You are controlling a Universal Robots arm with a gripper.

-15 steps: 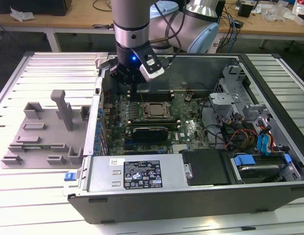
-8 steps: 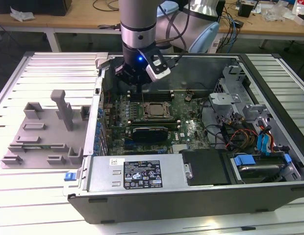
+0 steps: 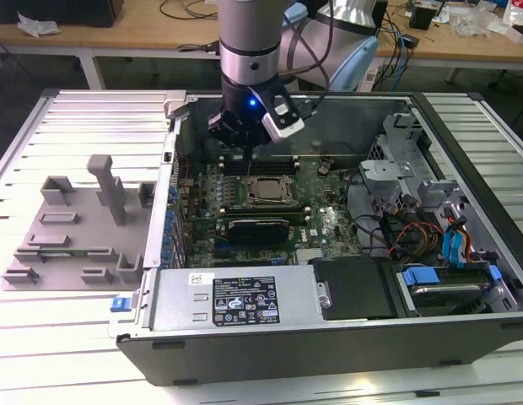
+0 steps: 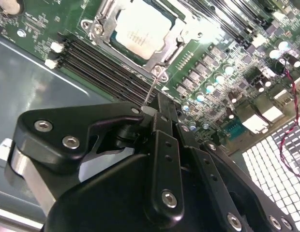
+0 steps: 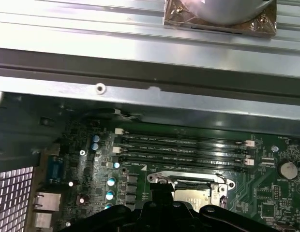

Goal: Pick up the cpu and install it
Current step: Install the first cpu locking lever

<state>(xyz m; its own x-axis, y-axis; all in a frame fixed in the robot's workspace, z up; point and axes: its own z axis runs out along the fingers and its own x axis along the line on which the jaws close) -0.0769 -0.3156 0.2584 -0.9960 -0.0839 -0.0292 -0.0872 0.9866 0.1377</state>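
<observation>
One cpu (image 4: 140,30) sits in its socket (image 4: 102,24), so I reckon my gripper (image 4: 151,112) pinches the thin latch lever (image 4: 151,89) to lock it

A slatted metal table (image 3: 67,337) spans the scene, with bright light glaring off its near edge. Beyond it, a long wooden workbench (image 3: 118,38) on white legs (image 3: 91,69) carries loose cables (image 3: 187,10), and crumpled paper (image 3: 38,25) lies at the exterior view's far left.

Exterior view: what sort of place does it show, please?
Probably a robotics lab or workshop: a grey robot arm reaches into an open dark metal computer case on a ribbed silver metal table, with cable-strewn wooden desks behind.
</observation>
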